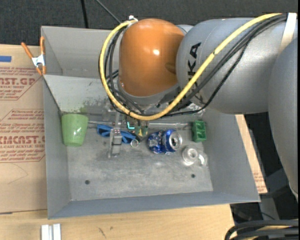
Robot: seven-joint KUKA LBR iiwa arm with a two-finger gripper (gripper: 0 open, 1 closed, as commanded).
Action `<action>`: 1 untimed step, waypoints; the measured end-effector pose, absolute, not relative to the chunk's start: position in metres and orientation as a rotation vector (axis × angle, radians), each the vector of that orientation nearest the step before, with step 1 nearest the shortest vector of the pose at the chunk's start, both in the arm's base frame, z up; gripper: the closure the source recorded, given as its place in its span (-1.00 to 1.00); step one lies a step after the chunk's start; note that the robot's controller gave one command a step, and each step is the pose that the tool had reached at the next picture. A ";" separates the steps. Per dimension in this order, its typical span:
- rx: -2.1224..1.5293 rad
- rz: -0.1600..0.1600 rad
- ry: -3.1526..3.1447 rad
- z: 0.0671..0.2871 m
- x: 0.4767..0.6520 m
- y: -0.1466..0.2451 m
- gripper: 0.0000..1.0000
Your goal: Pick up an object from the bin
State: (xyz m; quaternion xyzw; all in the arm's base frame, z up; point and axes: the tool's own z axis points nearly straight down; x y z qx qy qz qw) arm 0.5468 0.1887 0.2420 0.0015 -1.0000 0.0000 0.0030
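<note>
- The gripper was recorded low over the floor of the bin, directly beneath the orange cover on the wrist.
- Its opening could not be told, because the tip was partly hidden by the wrist and by the looped yellow cable. Whether anything was held could not be told either.
- A blue plastic piece was noted on the bin floor right at the gripper, showing just past it toward the view's left. Contact between the two could not be confirmed.
- A crushed blue can was seen lying just beside the gripper, on the view's right side of it.
- A small green block was found beyond the can, farther from the gripper on that same side.
- A silver metal piece was noted to the right of the gripper and nearer the front wall, close to the can.
- A pale green cup was recorded well apart from the gripper toward the view's left, at the foot of the left wall.
</note>
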 end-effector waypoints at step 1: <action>0.170 0.001 -3.135 0.206 0.557 0.129 -1.00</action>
